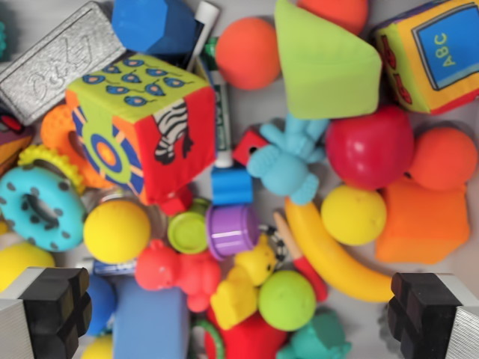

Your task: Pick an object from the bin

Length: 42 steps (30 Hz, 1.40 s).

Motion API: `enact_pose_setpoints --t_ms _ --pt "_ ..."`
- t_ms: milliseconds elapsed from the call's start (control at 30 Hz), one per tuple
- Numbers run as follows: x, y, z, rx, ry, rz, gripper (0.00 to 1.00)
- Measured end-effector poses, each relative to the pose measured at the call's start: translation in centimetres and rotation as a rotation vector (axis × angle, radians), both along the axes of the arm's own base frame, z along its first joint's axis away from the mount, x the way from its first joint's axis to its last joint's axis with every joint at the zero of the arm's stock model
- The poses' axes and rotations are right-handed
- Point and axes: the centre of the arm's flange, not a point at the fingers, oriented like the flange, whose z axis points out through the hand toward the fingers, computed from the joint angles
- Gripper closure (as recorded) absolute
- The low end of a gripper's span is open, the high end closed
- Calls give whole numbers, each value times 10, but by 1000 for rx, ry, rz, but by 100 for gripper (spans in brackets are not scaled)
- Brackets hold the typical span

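While the gripper (239,314) hangs above the bin (464,127), its 2 black fingertips (56,307) stand wide apart with nothing between them but the toys below. Landmark: the purple cup (232,230) at mid-frame. Touching its left side is a green cup (187,230); just above it, a blue block (230,185); up and right, a light-blue figure (288,158); right of it, a yellow banana (329,258); below it, a green ball (287,299) and a red figure (179,273). A fabric cube (142,127) lies up and left.
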Motion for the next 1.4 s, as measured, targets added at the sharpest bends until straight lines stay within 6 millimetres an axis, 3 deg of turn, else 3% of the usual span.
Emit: enact_pose_setpoints --t_ms 667,1400 --pt "11 32 -43 3 4 -73 0" --pt "25 80 -114 8 9 -179 0"
